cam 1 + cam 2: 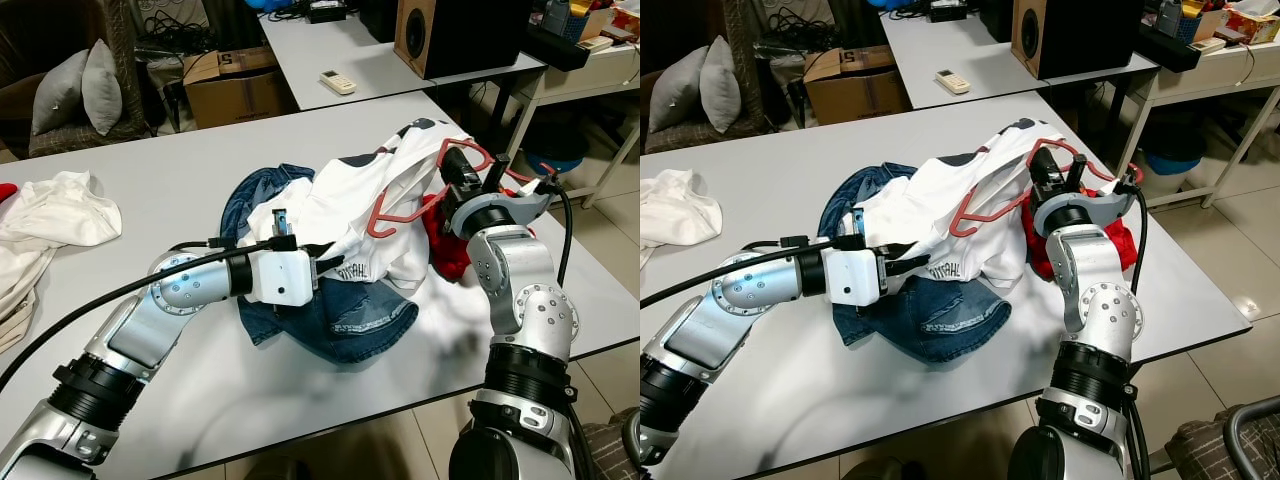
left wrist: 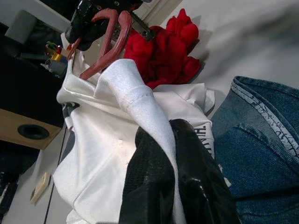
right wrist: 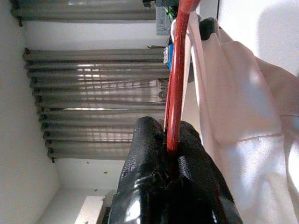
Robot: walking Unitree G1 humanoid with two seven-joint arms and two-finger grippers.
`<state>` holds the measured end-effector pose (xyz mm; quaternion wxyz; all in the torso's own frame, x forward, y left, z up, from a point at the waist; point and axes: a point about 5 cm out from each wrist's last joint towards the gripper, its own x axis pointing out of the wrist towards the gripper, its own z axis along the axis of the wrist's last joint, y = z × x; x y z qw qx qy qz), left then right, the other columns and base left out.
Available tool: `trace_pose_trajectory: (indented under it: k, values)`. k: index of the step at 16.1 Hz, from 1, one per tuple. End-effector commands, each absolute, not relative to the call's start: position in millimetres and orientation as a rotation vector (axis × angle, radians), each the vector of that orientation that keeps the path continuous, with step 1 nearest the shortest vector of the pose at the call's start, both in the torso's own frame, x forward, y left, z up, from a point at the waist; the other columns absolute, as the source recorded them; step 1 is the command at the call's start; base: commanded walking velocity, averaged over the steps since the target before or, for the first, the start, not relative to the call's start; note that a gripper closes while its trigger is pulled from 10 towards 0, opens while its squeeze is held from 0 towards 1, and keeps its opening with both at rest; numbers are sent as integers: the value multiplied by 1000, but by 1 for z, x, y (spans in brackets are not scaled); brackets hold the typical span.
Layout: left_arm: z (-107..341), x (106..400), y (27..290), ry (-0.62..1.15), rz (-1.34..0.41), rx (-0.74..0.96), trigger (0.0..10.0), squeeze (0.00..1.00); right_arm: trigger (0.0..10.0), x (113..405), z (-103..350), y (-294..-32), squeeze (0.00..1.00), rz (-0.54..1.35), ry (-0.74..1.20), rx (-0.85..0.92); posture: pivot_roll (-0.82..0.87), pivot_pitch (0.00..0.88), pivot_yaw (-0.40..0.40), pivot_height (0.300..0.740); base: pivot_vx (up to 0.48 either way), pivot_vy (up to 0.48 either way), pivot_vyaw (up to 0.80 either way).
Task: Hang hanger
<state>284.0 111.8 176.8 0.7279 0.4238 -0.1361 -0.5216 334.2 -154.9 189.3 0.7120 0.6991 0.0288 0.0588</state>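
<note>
Your right hand [image 3: 170,154] pinches the red hanger [image 1: 400,212]; your left hand [image 2: 173,140] clamps the white shirt [image 1: 350,215]. Pull apart unevenly and the shirt could slip off.

Two silver arms, black at the joints and tips

Each arm is built of brushed silver shells with small dark screws ringing the round elbow housings, and ribbed black collars sit between the segments. The left arm ends in a white box-shaped wrist block ahead of the left tool [image 1: 322,266], with a black cable running along its length. The right arm carries a grey bracket behind the right tool [image 1: 462,172] and a looping black cable; both tools have glossy, textured black fingers [image 2: 187,186].
</note>
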Motion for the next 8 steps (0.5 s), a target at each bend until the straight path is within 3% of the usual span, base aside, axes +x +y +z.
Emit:
trace_pose_trajectory:
  k: [1, 8]
  values:
    - [171, 282, 114, -270, -1176, 958, 0, 0, 10000, 339, 203, -152, 0, 148, 14, 1590, 72, 0, 111, 740, 0, 0, 0]
    - [171, 282, 114, -270, -1176, 958, 0, 0, 10000, 339, 203, -152, 0, 148, 14, 1590, 72, 0, 111, 740, 0, 0, 0]
